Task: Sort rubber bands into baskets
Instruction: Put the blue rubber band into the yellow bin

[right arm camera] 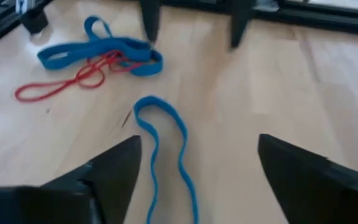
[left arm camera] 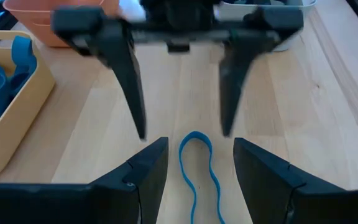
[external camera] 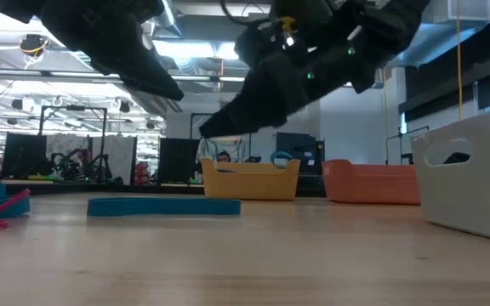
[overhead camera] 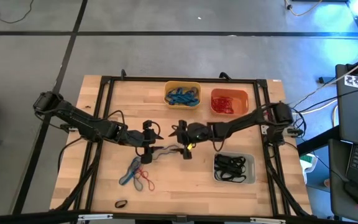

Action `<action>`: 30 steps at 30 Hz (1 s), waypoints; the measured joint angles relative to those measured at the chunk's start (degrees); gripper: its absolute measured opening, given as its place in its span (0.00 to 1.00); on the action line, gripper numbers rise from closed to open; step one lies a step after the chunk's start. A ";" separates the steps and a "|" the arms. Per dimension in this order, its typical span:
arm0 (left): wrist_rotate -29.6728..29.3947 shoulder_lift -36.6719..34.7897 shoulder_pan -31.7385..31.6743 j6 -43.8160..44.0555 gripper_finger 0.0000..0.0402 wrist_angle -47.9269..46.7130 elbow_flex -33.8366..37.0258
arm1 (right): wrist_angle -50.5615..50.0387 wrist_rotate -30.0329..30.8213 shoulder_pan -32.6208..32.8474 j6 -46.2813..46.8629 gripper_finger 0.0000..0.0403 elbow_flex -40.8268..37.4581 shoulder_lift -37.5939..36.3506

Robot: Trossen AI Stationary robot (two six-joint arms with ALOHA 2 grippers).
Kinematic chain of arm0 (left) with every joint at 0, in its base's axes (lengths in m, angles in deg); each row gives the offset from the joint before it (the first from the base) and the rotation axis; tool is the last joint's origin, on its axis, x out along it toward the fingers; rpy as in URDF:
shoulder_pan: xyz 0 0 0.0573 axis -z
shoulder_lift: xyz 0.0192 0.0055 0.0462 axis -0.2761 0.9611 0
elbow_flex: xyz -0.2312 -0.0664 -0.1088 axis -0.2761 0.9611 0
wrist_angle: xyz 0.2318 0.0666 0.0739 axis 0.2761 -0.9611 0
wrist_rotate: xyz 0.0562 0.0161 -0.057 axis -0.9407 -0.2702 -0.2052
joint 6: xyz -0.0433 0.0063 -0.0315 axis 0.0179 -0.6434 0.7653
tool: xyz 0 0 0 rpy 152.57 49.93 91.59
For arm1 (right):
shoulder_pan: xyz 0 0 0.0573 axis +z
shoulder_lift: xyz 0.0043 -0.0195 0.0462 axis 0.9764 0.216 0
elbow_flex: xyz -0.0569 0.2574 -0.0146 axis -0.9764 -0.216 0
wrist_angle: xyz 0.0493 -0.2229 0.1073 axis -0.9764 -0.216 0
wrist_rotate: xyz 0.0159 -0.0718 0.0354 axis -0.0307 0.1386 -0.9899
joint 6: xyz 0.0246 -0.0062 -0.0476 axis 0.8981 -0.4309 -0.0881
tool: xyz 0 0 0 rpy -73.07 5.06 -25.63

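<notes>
One blue rubber band (right arm camera: 160, 140) lies flat on the table's middle, also visible as a blue loop (left arm camera: 195, 163). My left gripper (left arm camera: 199, 144) and my right gripper (right arm camera: 199, 142) face each other over it, both open, fingers on either side of the band and apart from it. In the high view the left gripper (overhead camera: 149, 140) and the right gripper (overhead camera: 178, 132) almost meet above that band (overhead camera: 166, 152). A heap of blue and red bands (overhead camera: 135, 174) lies nearer the front. The yellow basket (overhead camera: 182, 84) holds blue bands, the orange basket (overhead camera: 229, 93) red ones, the grey basket (overhead camera: 216, 177) black ones.
A single black band (overhead camera: 121, 203) lies near the table's front edge. The yellow and orange baskets stand along the far edge, the grey one at the right front. A black frame (overhead camera: 104, 112) rims the tabletop. Bare wood lies between the heap and the grey basket.
</notes>
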 joint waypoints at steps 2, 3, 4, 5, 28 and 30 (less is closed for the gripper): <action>-0.01 0.00 0.00 0.00 0.45 0.00 -0.01 | 1.04 0.16 0.44 -0.61 0.85 0.00 1.45; -0.02 0.00 0.00 -0.01 0.45 0.00 -0.02 | 1.22 0.64 0.44 -0.73 0.87 0.00 1.95; -0.02 0.00 0.00 -0.01 0.45 0.00 0.00 | 1.30 1.01 0.50 -0.81 0.88 0.00 2.43; -0.02 0.00 0.00 -0.02 0.45 0.01 -0.02 | 1.38 1.05 0.48 -0.55 0.89 0.00 2.82; 0.00 0.00 0.00 0.08 0.45 0.00 -0.02 | 1.35 -0.54 0.28 -0.21 0.67 0.00 10.31; 0.00 0.00 0.00 0.09 0.45 0.00 -0.02 | 1.17 -0.49 0.28 -1.07 0.58 0.00 10.31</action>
